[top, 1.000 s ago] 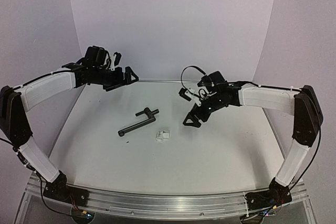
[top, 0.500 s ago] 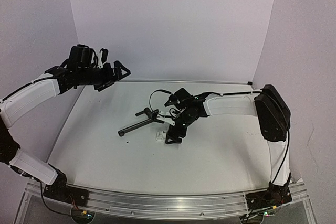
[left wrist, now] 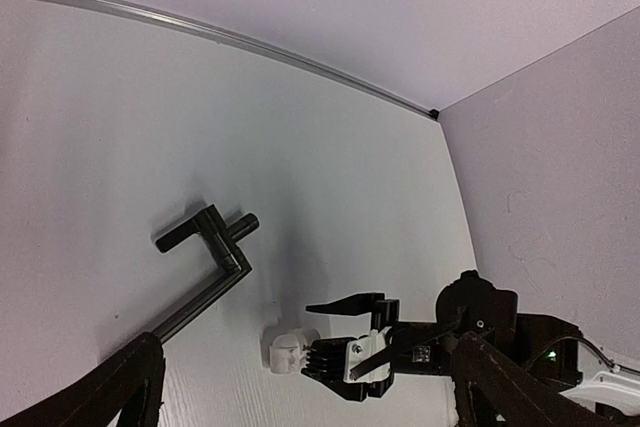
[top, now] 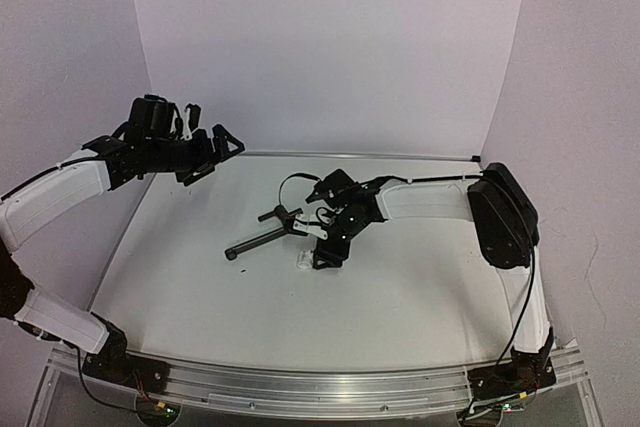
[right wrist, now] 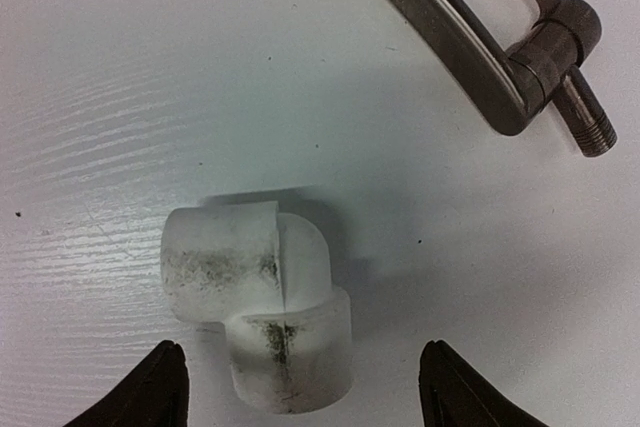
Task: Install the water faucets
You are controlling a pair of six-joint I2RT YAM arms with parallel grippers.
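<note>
The black faucet pipe [top: 262, 238] lies on the white table, its bent crank end [top: 280, 213] toward the back. The white elbow fitting [top: 303, 260] lies just right of it. My right gripper [top: 322, 247] is open and low over the fitting. In the right wrist view its fingertips [right wrist: 165, 379] stand on either side of the fitting [right wrist: 265, 297], apart from it, with the pipe's threaded end [right wrist: 590, 132] at upper right. My left gripper [top: 222, 142] is open and empty, high at the back left. Its view shows the pipe [left wrist: 215, 282], the fitting [left wrist: 283, 349] and the right gripper [left wrist: 305, 338].
White table [top: 400, 287] with walls behind and to both sides. A metal rail [top: 300, 387] runs along the near edge by the arm bases. The right arm [top: 430, 202] stretches across the table's middle.
My right gripper has swung left and down from mid-table to straddle the white fitting. My left gripper has drawn back a little toward the left. The pipe and fitting have not moved.
</note>
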